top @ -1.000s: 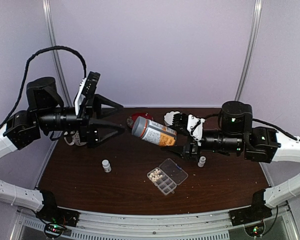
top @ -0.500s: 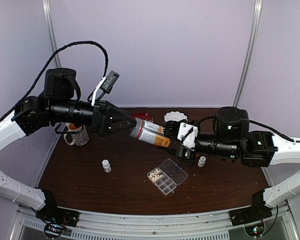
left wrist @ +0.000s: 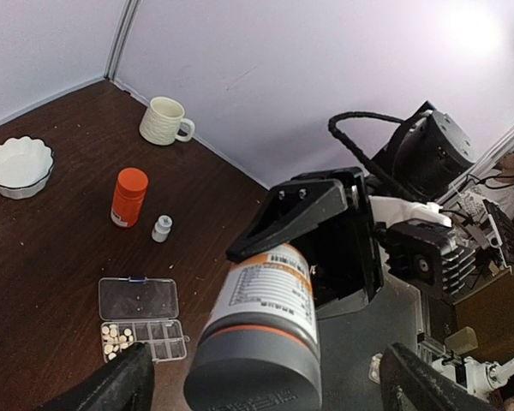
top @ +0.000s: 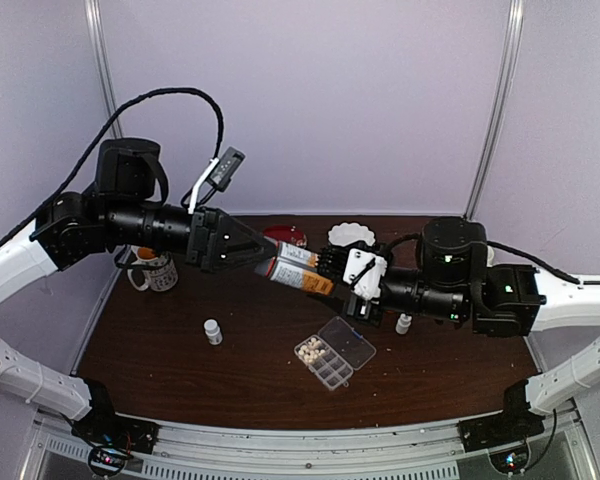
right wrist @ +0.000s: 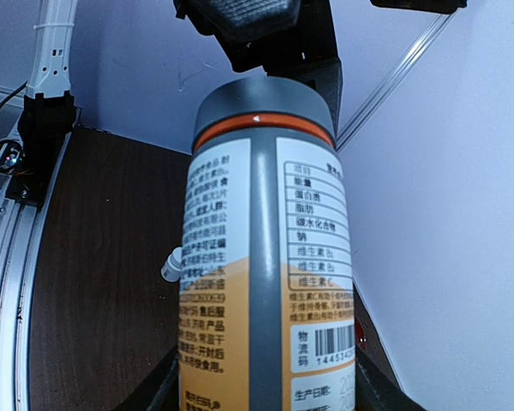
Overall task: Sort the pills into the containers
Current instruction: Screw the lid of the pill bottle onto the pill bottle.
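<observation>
Pills (top: 312, 349): tiny, light, likely to roll; lying in several cells at one end of the pill box.
Pill box (top: 332, 370): on the surface (top: 180, 370), at 5 o'clock from the big bottle (top: 292, 268); lid open. Probably light and slick; hold it by the side walls.
Left pincer (top: 268, 257): spread wide around the grey cap (left wrist: 255, 377).
Right pincer (top: 326, 272): clamped on the big bottle.
Obstacles: small white bottles at the box's 9 o'clock (top: 212, 331) and 2 o'clock (top: 404, 323).

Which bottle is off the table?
The big grey-capped bottle with the orange label, up in mid-air; the two small white bottles and the orange bottle rest on the table.

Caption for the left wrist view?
Jaws open, the left gripper flanks the gray-capped bottle held by the right gripper; pill box lies open below.
</observation>
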Robot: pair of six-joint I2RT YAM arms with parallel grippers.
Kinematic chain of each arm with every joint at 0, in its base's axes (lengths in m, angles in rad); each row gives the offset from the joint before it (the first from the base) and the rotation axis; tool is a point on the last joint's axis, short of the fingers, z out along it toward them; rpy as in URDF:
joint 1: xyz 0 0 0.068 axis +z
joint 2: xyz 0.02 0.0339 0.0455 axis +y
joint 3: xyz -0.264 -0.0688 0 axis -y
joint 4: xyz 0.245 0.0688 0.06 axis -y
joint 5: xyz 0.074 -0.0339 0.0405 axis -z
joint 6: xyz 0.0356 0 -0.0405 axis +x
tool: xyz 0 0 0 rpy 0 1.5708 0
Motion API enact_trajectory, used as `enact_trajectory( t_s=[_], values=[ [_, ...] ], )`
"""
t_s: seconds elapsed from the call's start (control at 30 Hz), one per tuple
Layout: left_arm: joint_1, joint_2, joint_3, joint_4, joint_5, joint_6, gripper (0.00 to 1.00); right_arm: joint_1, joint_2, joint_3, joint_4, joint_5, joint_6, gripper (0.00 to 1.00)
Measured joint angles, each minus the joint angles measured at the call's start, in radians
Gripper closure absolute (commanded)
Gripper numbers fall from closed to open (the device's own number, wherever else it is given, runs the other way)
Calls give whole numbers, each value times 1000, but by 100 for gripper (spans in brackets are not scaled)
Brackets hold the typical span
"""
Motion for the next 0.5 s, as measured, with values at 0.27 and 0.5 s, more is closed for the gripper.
enact_trajectory(
  t_s=[0.27, 0.5],
  values=[
    [0, 11, -5, -1, 17, -11, 20, 0, 19, 10, 6, 3, 0, 100],
    [2, 14, -7, -2, 30, -15, 34, 1, 26, 21, 5, 16, 3, 100]
  ],
)
